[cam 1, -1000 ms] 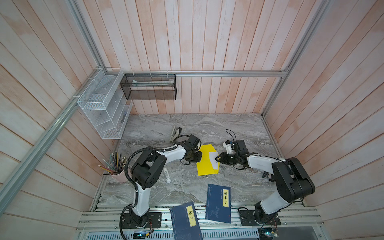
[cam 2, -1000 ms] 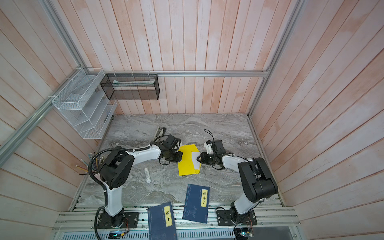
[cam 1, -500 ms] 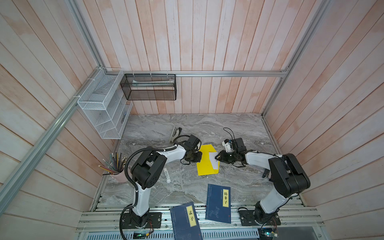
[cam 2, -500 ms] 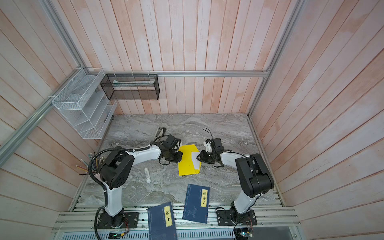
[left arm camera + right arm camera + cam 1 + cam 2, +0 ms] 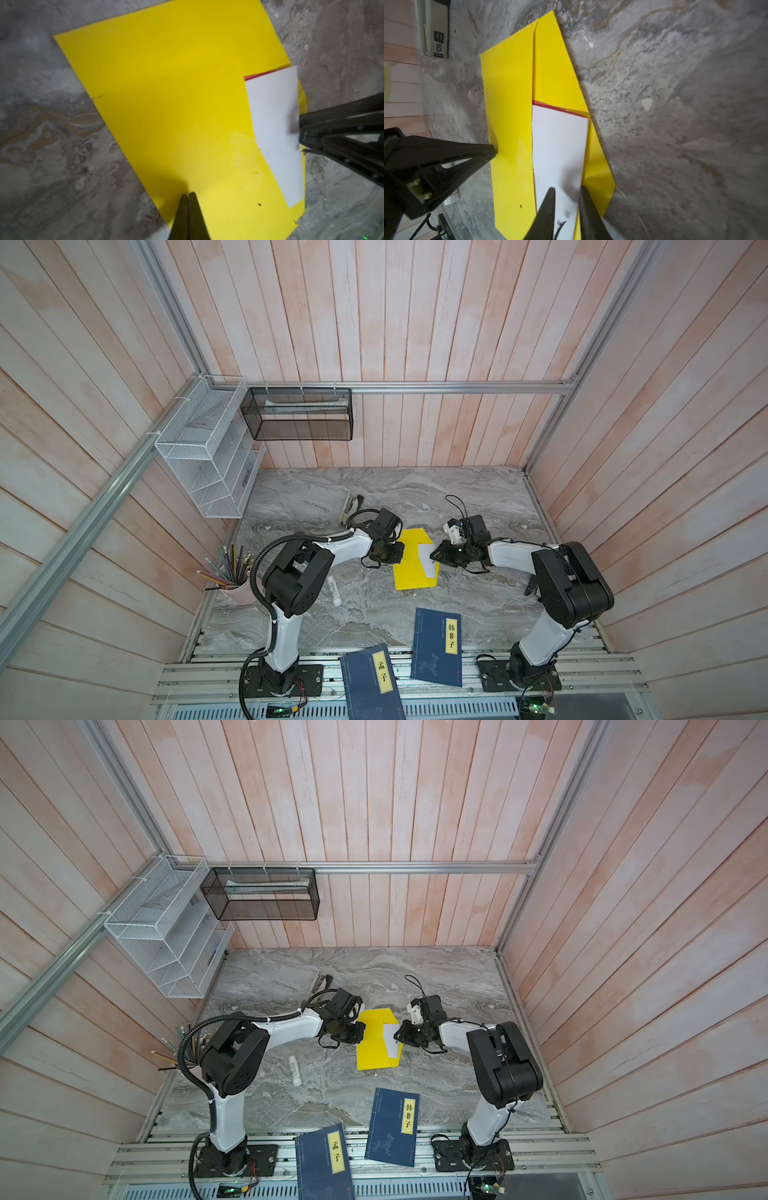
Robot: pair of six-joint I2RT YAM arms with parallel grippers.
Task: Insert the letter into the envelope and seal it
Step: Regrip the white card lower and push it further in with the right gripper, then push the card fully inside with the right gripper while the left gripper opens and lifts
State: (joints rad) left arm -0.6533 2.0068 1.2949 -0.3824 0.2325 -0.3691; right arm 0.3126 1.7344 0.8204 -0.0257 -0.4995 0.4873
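Along the envelope [image 5: 409, 576], letter [image 5: 428, 562] lengthwise; left hand [image 5: 188, 194] closed, empty; right hand [image 5: 566, 188] ajar, empty.

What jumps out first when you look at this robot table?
The bright yellow envelope lies on the grey marble table between both grippers. A white letter with a red edge pokes partly out of it by the right gripper, while the shut left gripper touches the opposite edge. Two dark blue books lie at the near edge.
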